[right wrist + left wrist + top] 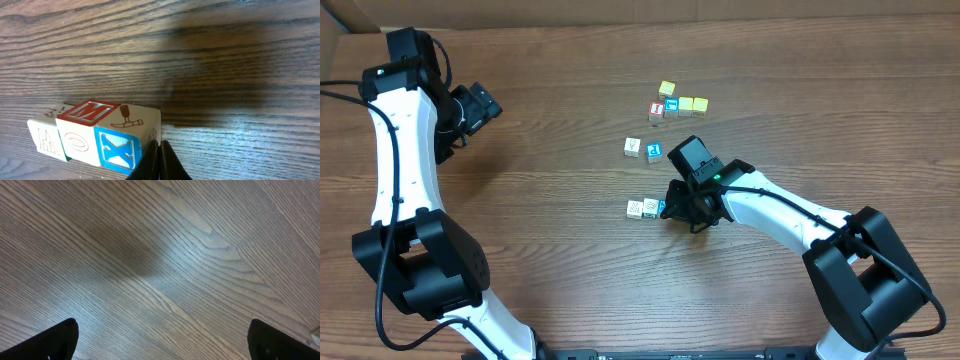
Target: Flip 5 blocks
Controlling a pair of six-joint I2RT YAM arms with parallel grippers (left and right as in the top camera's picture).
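- Wood-grain desk fills all three views. Clock directions below are read from desk centre in the overhead view.
- Just toward 6 o'clock lies a row of three blocks, cubes touching side to side. The row's long axis runs 9 to 3 o'clock.
- Overhead, the cube at the 3 o'clock end shows only as a blue sliver. The rest is covered by the right tool.
- Right wrist view: the X block shows a blue X on its near face and a hammer picture on top.
- Beside it, the M block has a red M on top and a swirl in front. The end block is white, and its print is not legible.
- Right tool state: fingers fully together, gripping nothing. The tips sit at the X block's free side; contact cannot be confirmed.
- Just toward 12 o'clock, a pair of blocks sits side by side, one white top and one blue.
- Toward 1 o'clock, the far cluster holds a red-topped cube, yellow tops and a blue-and-white one. Prints are too small to read.
- The left tool hangs toward 10 o'clock, well apart from every block.
- Its wrist view shows the fingers spread wide at the bottom corners, cut off by the frame, with only bare desk between them.
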